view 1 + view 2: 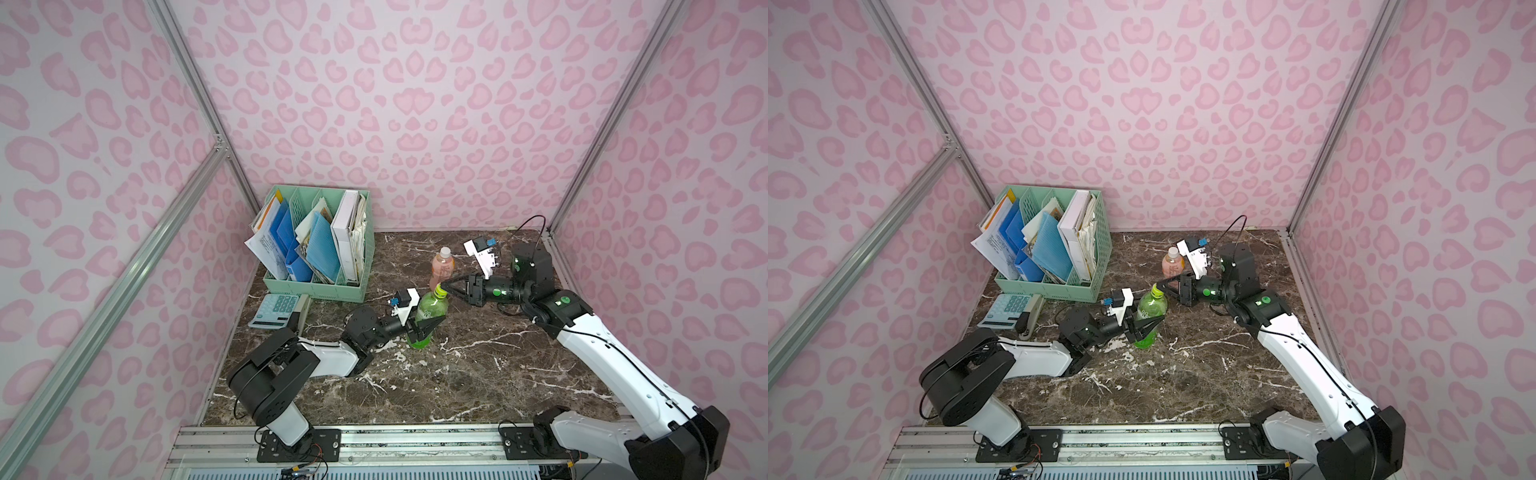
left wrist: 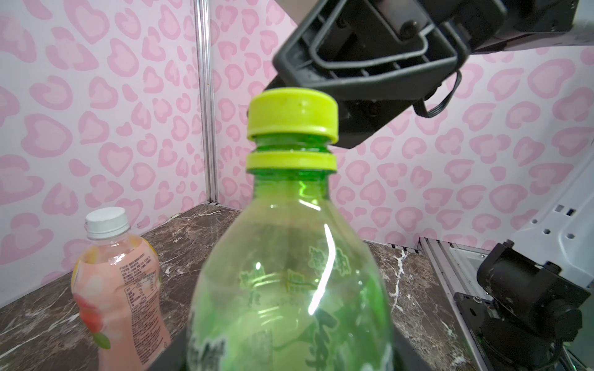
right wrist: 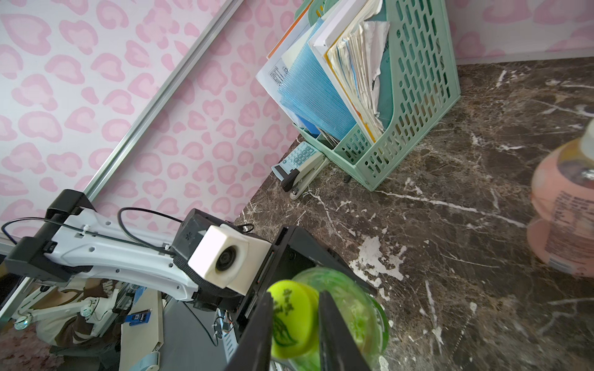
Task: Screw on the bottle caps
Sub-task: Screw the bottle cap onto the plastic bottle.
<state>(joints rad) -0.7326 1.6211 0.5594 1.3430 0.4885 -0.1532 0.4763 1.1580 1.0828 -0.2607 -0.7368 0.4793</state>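
Nearest: my left claw [image 1: 430, 326], clamped round the green bottle [image 1: 432, 305] at mid-body; bottle upright, long axis vertical, mouth up. Next: my right claw [image 1: 444, 286], level, in from the side, pinching the yellow-green cap [image 2: 292, 115] atop its neck; threads show below, so not seated, I judge. Farthest: pink bottle [image 1: 441, 270], white cap [image 1: 445, 251] on.

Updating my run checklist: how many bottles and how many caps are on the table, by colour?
Bottles: 2 (green bottle, pink bottle)
Caps: 2 (yellow-green cap on the green bottle's neck, white cap on the pink bottle)
Total: 4
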